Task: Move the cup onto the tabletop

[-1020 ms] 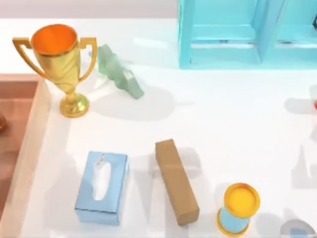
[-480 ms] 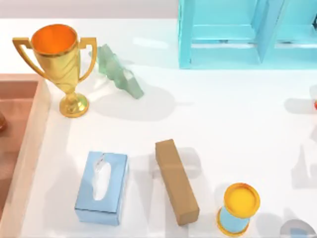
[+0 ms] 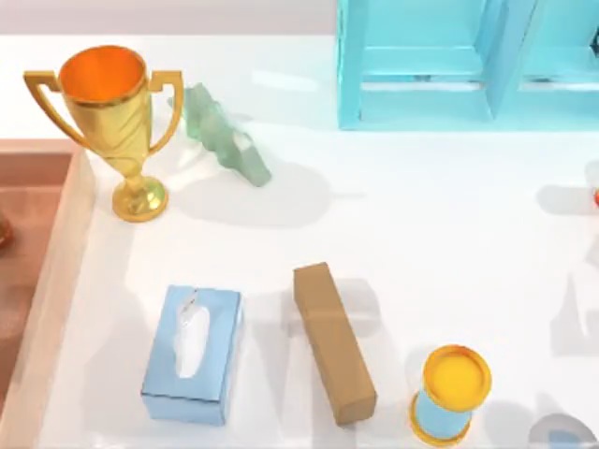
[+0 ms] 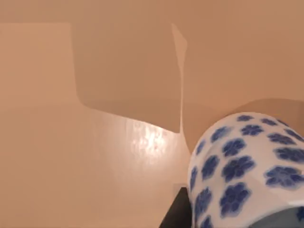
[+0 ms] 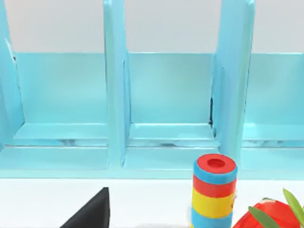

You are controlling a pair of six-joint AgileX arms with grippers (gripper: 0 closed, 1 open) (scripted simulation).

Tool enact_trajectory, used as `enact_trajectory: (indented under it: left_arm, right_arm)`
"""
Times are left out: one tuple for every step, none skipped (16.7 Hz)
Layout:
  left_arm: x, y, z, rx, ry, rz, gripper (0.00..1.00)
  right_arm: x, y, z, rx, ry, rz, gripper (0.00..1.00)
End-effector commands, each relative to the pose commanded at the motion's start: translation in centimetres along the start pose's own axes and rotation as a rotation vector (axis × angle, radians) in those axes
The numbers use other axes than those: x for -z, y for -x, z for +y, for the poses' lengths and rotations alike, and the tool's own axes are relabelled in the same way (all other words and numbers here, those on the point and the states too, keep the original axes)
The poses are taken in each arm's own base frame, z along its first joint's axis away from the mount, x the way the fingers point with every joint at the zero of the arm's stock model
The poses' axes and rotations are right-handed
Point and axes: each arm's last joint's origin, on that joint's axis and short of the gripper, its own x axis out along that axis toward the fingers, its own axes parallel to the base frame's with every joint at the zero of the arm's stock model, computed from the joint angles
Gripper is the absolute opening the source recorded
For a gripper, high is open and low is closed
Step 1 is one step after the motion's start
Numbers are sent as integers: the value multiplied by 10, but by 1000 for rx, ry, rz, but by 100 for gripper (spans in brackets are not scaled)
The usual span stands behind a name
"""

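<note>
- The white ceramic cup with blue flower print appears close up in the left wrist view, above the smooth brown wooden surface of the raised-edged tray.
- A dark part of the left end effector sits directly beside the cup; whether the fingers are closed on the cup cannot be told.
- In the top view, the brown wooden tray occupies the left edge of the glossy white table.
- On the table, a gold trophy with two handles and an orange interior stands upright near the tray's far corner.
- A pale green jagged object lies just beside the trophy, to its right.
- A light blue tissue box sits near the front of the table, with a brown rectangular block to its right, apart from it.
- A short blue cylinder with a yellow top stands right of the block.
- A turquoise compartmented shelf stands at the back right.
- The right wrist view faces this shelf, with a stacked ring tower in red, blue and yellow and a red object with green leaves in front.
- A dark part of the right end effector shows at the frame edge; its opening cannot be told.
</note>
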Motion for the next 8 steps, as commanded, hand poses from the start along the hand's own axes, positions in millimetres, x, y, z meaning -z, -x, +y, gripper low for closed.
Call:
enact_trajectory:
  left_arm:
    - [-1,2,1,-3,8,-9,0]
    - [-3,6,2,-9,23,-26,0]
    - [-6,11,3,-17,42,-49,0]
    - [-9,18,3,-25,63,-73,0]
    - [-12,26,2,-31,84,-97,0]
    - [-16,35,0,-36,103,-118,0]
    - [-19,44,-4,-38,119,-134,0]
    - [-21,53,-10,-38,130,-144,0]
  right_arm:
    - [0,0,0,0,0,0,100]
    - [0,0,0,0,0,0,100]
    - [0,0,0,0,0,0,100]
    - [0,0,0,0,0,0,100]
    - [0,0,0,0,0,0,100]
    - [0,0,0,0,0,0,100]
    - [0,0,0,0,0,0,100]
    - [0,0,0,0,0,0,100]
